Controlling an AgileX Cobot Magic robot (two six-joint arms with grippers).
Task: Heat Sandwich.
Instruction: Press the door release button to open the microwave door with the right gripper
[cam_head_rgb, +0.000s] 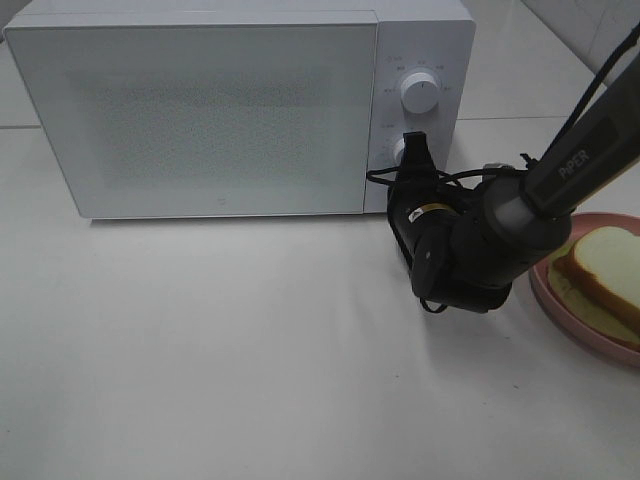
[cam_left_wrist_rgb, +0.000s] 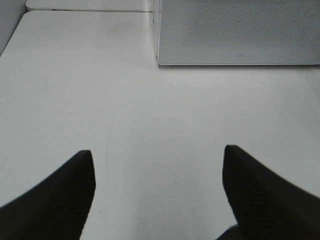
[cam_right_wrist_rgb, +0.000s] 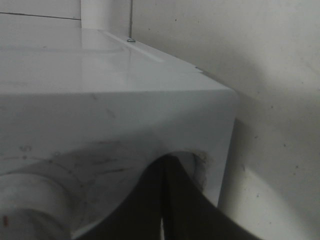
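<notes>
The sandwich (cam_head_rgb: 605, 265), white bread with a tan crust, lies on a round pink plate (cam_head_rgb: 553, 300) at the right edge of the table. The white microwave (cam_head_rgb: 200, 110) stands at the back with its door closed. My right gripper (cam_head_rgb: 413, 140) is shut, and its tips rest against the lower knob (cam_head_rgb: 399, 151) on the microwave's control panel. The right wrist view shows the closed fingers (cam_right_wrist_rgb: 167, 160) pressed to the panel (cam_right_wrist_rgb: 115, 110). My left gripper (cam_left_wrist_rgb: 157, 150) is open over bare table in front of the microwave (cam_left_wrist_rgb: 235, 35), holding nothing. It does not show in the exterior high view.
An upper knob (cam_head_rgb: 420, 92) sits above the one my right gripper touches. The right arm (cam_head_rgb: 570, 160) reaches in from the right, over the plate's far side. White tabletop (cam_head_rgb: 230, 350) spreads in front of the microwave.
</notes>
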